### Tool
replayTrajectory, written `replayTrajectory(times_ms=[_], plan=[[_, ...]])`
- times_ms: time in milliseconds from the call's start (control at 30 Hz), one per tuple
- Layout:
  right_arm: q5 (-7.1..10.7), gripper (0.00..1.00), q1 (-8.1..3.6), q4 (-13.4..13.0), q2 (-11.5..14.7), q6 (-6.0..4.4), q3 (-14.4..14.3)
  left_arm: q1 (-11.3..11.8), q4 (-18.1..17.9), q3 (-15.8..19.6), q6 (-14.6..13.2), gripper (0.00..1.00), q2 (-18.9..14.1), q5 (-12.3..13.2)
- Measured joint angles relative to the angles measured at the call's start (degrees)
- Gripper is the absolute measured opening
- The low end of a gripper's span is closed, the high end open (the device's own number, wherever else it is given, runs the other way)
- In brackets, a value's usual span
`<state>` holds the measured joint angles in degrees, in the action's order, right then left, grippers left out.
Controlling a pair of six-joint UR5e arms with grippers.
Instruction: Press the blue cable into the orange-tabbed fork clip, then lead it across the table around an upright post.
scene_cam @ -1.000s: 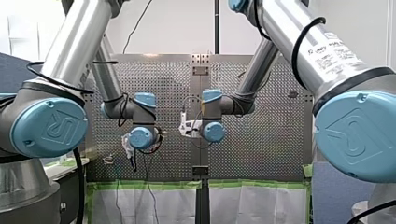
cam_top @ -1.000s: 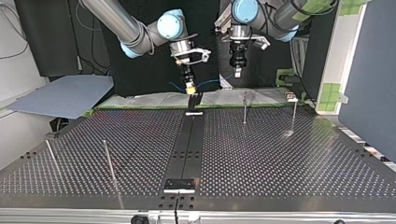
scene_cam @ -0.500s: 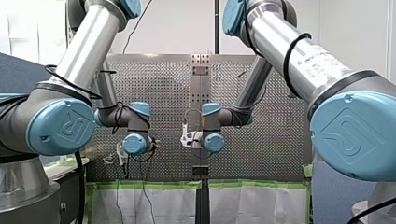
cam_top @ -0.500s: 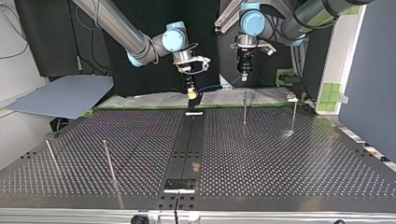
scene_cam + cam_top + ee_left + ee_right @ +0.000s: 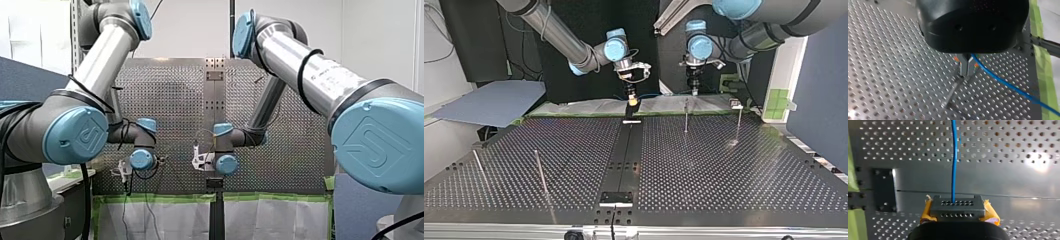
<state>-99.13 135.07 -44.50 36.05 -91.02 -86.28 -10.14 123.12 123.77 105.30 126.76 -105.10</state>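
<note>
Our right claw (image 5: 957, 207) is clamping the blue cable (image 5: 954, 165), its yellow-orange pads (image 5: 991, 213) squeezing in from both sides, and the cable is running straight ahead above the counter (image 5: 1008, 180). Our left claw (image 5: 966, 67) is pressing its metal fingers (image 5: 963, 67) together with the same cable leaving right beside them, so we are judging it pinched there too; an upright post (image 5: 952, 93) is standing just beneath. We are reading this as the very start: nothing is lying across the holes, and we are not making out the orange-tabbed fork clip for certain. Pressing in and routing are both waiting to be done. In the top view a black plate (image 5: 615, 198) is sitting nearest, then a thin rod (image 5: 540, 172) and a second rod (image 5: 478, 167) at the view's left, and farthest a slim post (image 5: 739, 122), each likely snagging slack cable
</note>
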Motion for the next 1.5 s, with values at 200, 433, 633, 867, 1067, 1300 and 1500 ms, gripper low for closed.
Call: replayTrajectory(times_ms=[200, 433, 633, 867, 1067, 1300, 1500], plan=[[0.46, 0.0, -0.02, 0.3, -3.2, -0.19, 2.1, 0.6, 2.2, -2.1, 0.0, 0.0, 1.7, 1.5], [0.59, 0.0, -0.03, 1.3, -6.8, -0.22, 4.2, 1.2, 5.7, -5.1, -0.2, 0.0, 1.8, 2.1], [0.6, 0.0, -0.03, 2.2, -10.0, 0.0, 5.1, 1.8, 9.0, -6.8, -0.2, 0.0, 1.8, 2.3], [0.6, 0.0, -0.02, 4.8, -11.6, 0.64, 6.3, 3.4, 10.3, -7.1, -0.2, 0.0, 1.8, 1.6], [0.52, 0.0, -0.02, 6.6, -11.6, 1.35, 7.6, 4.2, 10.3, -7.5, -0.3, 0.0, 1.9, 1.9], [0.19, 0.0, -0.05, 8.8, -11.6, 1.99, 10.3, 4.7, 10.5, -8.1, -0.3, 0.0, 1.9, 2.7], [0.04, 0.0, -0.17, 10.7, -11.5, 2.21, 12.4, 5.1, 12.1, -9.0, -0.5, 0.0, 1.9, 2.8]])
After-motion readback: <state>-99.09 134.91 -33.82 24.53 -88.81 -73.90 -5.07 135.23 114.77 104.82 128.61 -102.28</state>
